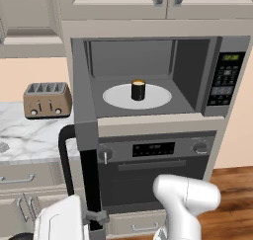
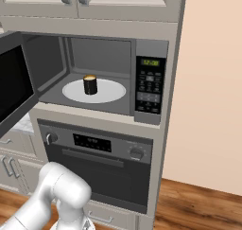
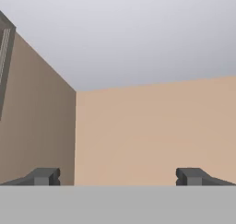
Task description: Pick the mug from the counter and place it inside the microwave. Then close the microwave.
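Observation:
The mug [image 1: 138, 90] is a small black cup with a tan rim, standing upright on the round white turntable inside the microwave [image 1: 222, 76]. From the right base view the mug [image 2: 90, 84] stands left of centre in the microwave [image 2: 150, 82]. The microwave door [image 1: 84, 110] is swung wide open to the left, its black handle [image 1: 64, 150] facing out. My gripper [image 3: 118, 177] is open with nothing between its fingertips [image 3: 46, 176]; it faces a bare beige wall and a grey ceiling, away from the mug. The marble counter [image 1: 29, 135] lies left of the door.
A tan toaster [image 1: 48, 100] stands on the counter and a tiny grey cube [image 1: 4, 146] lies at its left edge. A knobbed oven [image 1: 153, 160] sits under the microwave. The open door [image 2: 14, 82] juts out on the left. Wood floor [image 2: 198, 205] lies to the right.

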